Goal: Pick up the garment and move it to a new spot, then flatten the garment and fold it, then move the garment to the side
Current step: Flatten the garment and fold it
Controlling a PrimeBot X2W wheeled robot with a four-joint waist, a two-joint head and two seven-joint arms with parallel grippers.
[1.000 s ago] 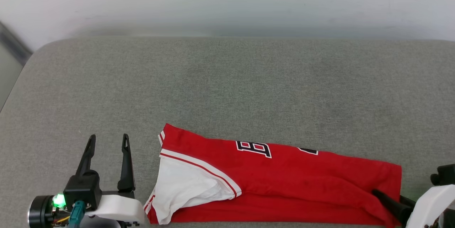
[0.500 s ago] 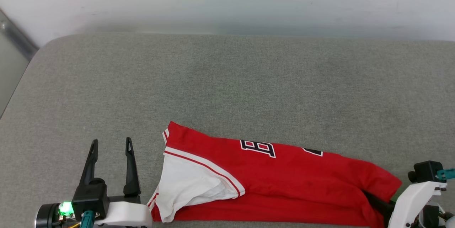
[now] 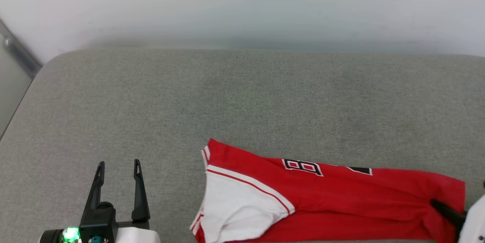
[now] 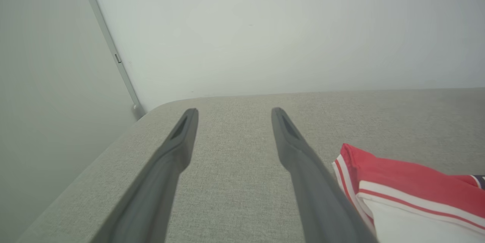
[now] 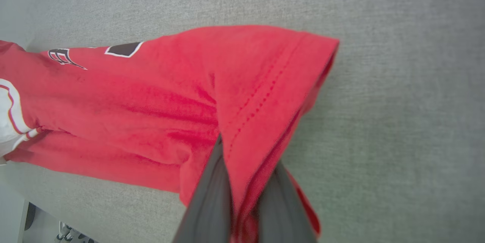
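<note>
Garment (image 3: 329, 201): lies folded into a long red band on the grey cushion (image 3: 242, 99). The white sleeve (image 3: 242, 212) sits on top at one end. The chest mark (image 3: 302, 166) runs along the band's far edge, partly tucked under. The stitched hem (image 5: 273, 83) forms the other end.

Right gripper (image 5: 246, 167): at the hem end of the garment, on its near corner. Its fingers are pressed together with a fold of red cloth pinched between them, and the cloth bunches up around them. They lie low, close to level with the garment, and point along it toward the sleeve end. The pale forearm (image 3: 473, 222) sits just past the hem end.

Left gripper (image 3: 119, 163): off the sleeve end of the garment, apart from it and touching no cloth. Its fingers are spread wide with nothing between them. They point past the garment's far edge toward the wall (image 3: 242, 4) at a shallow tilt. The tips sit clear of the cushion. In the left wrist view the inner finger runs alongside the sleeve's striped trim.
</note>
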